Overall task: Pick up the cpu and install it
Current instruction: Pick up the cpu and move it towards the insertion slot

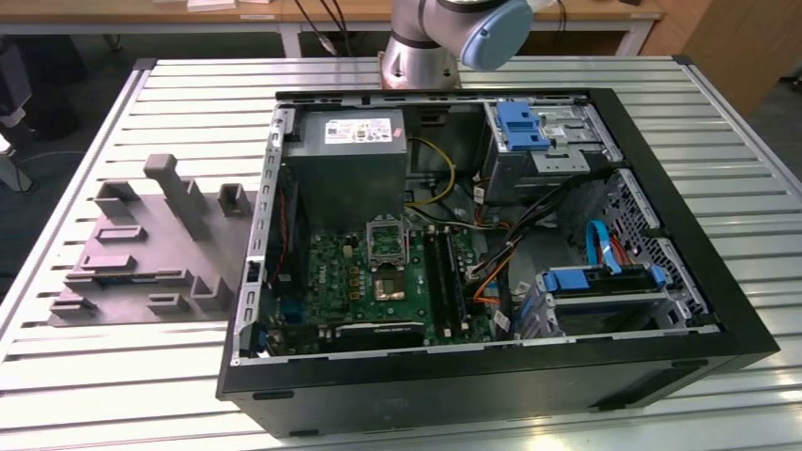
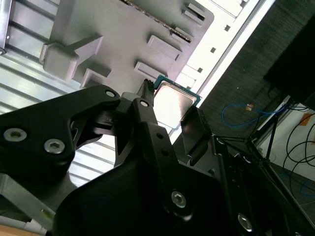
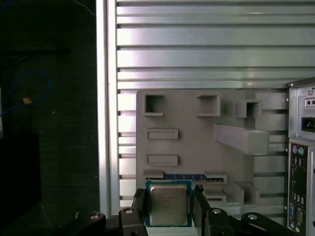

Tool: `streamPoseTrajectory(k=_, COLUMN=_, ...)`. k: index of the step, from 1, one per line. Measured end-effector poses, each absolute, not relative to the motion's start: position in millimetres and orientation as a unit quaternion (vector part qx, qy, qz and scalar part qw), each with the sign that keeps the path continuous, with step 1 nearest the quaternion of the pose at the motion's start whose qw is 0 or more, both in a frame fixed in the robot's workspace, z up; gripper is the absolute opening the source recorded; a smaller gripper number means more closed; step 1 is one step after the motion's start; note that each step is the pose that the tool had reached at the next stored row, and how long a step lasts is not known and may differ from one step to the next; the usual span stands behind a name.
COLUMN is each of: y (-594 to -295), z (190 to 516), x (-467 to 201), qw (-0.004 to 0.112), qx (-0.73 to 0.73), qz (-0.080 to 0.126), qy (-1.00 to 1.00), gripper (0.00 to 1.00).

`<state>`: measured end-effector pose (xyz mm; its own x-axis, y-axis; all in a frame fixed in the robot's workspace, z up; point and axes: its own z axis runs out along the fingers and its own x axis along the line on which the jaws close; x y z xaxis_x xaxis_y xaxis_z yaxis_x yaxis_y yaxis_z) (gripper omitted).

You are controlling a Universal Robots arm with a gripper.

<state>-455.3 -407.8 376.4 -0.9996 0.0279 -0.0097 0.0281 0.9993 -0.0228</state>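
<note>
The cpu (image 3: 169, 205), a small square chip with a pale metal top and a thin dark rim, sits between my two black fingers (image 3: 139, 201) in both wrist views. My gripper (image 3: 169, 196) is shut on the cpu's two opposite edges and holds it in the air, well above the grey moulded fixture (image 3: 187, 147) on the slatted table. In the second wrist view the cpu (image 2: 173, 100) shows bright between the fingertips (image 2: 145, 91) of the gripper (image 2: 170, 105). Inside the open computer case (image 1: 701, 310), the silver cpu socket (image 1: 390, 279) lies on the green circuit board (image 1: 338, 282).
The grey fixture (image 1: 145, 249) stands at the exterior view's left, beside the case. A power supply (image 1: 355, 155), drive cages with blue tabs (image 1: 524, 127) and loose cables (image 1: 501, 254) crowd the case. The arm's base (image 1: 433, 42) stands behind it. The table's edge (image 3: 106, 98) drops to dark floor.
</note>
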Motion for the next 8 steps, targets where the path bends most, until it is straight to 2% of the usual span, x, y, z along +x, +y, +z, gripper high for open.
streamPoseTrajectory(k=8, y=-407.8, z=384.0, x=-455.4, qw=0.005, qx=0.014, qz=-0.012, qy=1.0, gripper=0.47)
